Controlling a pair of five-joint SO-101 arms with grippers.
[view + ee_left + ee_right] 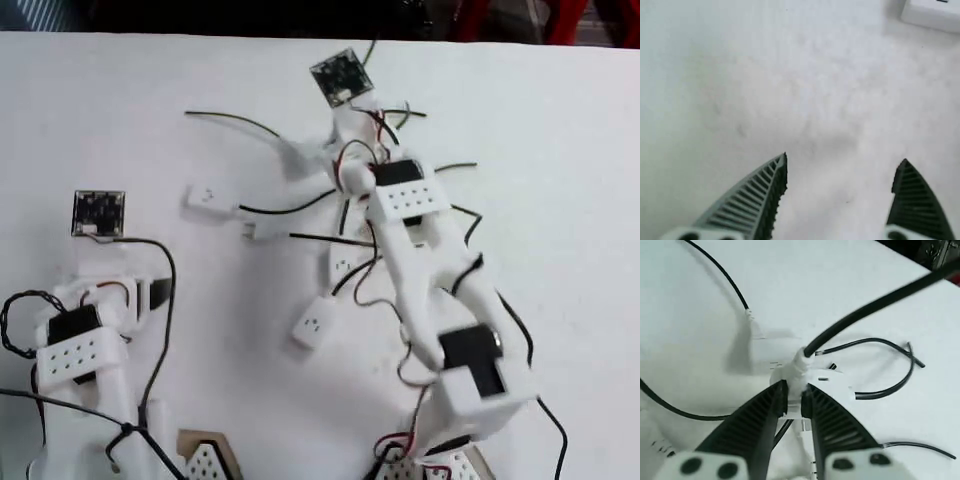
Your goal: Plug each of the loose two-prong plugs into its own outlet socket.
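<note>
The right hand (795, 386) is clamped on a white plug (799, 362). The left hand (844, 158) hangs open above the worktop (765, 75), a socket (932, 12) well apart.

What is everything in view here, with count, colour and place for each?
table: one, white, under everything.
outlet sockets: three clearly seen, white, mid-table; one on the left, one beside the right arm, one nearer the arm bases.
held plug: one, white with a black cord, between the right gripper's fingers.
loose plug: one, whitish, on the table right of the leftmost socket.
cords: several, black, curling around mid-table.
left gripper: one, dark ribbed fingers, open over bare table.
right gripper: one, dark ribbed fingers, shut on the held plug.
</note>
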